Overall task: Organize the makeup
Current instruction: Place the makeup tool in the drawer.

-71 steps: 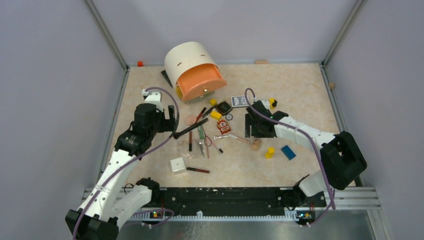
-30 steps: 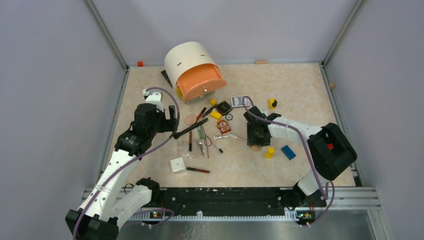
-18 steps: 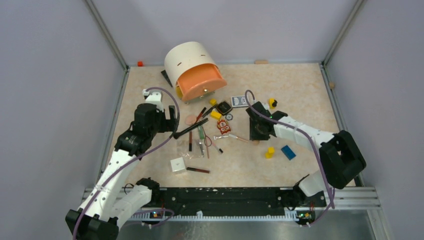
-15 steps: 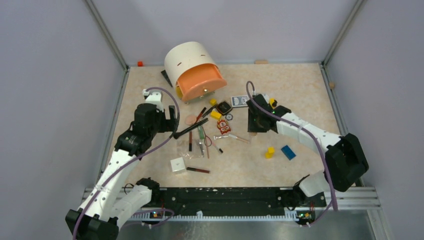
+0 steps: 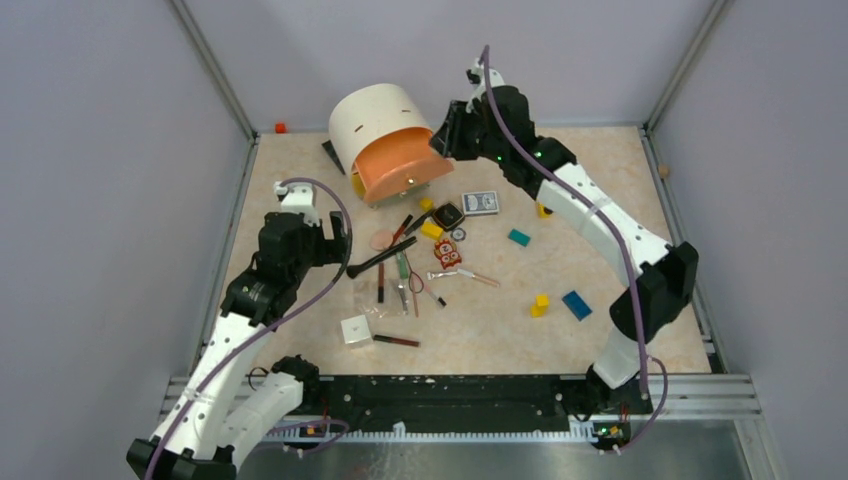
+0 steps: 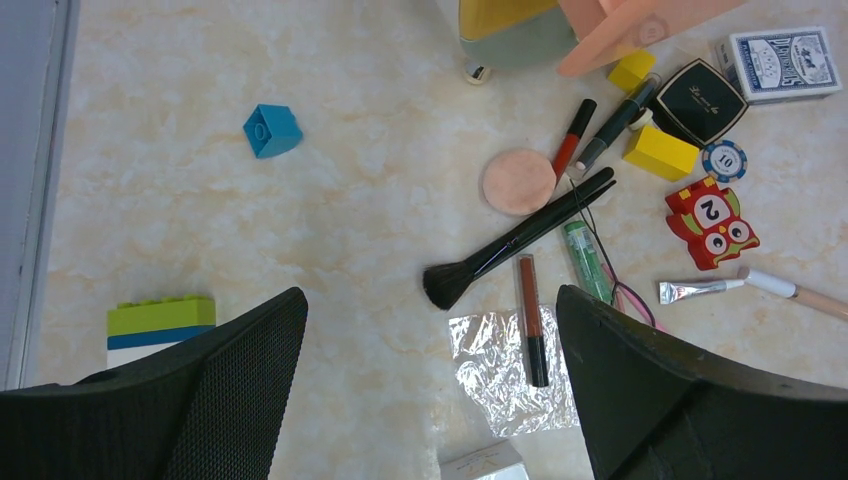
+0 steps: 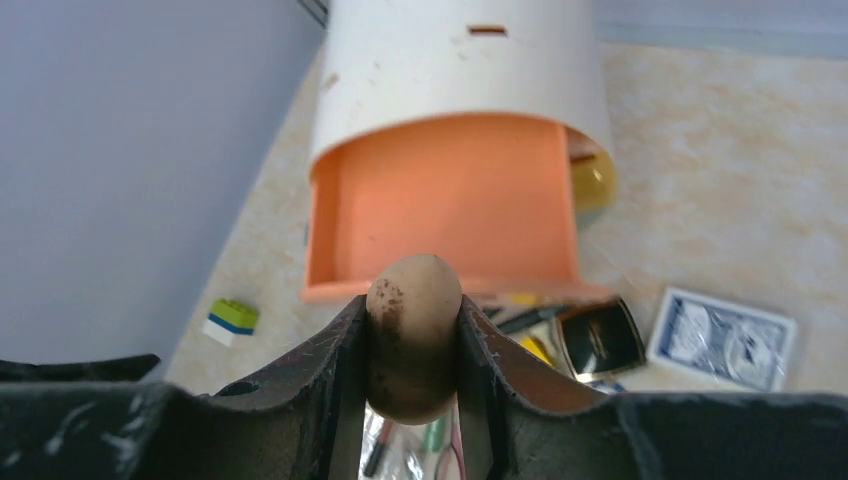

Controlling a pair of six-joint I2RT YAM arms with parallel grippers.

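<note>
My right gripper (image 5: 447, 135) is shut on a beige egg-shaped makeup sponge (image 7: 413, 290), held in the air just in front of the open orange drawer (image 7: 450, 200) of a white round organizer (image 5: 375, 112). My left gripper (image 6: 428, 310) is open and empty, above the table left of the makeup. Below it lie a long black brush (image 6: 520, 240), a dark-red pencil (image 6: 531, 318) on a clear pouch (image 6: 505, 375), a green pencil (image 6: 585, 260), a round peach puff (image 6: 518, 181), a silver tool (image 6: 700, 290) and a black square compact (image 6: 710, 100).
A card deck (image 6: 782, 62), yellow blocks (image 6: 660, 152), a red owl toy (image 6: 712, 220) and a poker chip (image 6: 724, 160) sit among the makeup. A blue block (image 6: 271, 130) and a green-topped brick (image 6: 160, 322) lie left. A teal block (image 5: 518, 237) and a white box (image 5: 357, 330) lie nearby.
My right gripper closed on the sponge at the table's middle right, lifted it and carried it back and left to the orange drawer. My left arm drew back slightly.
</note>
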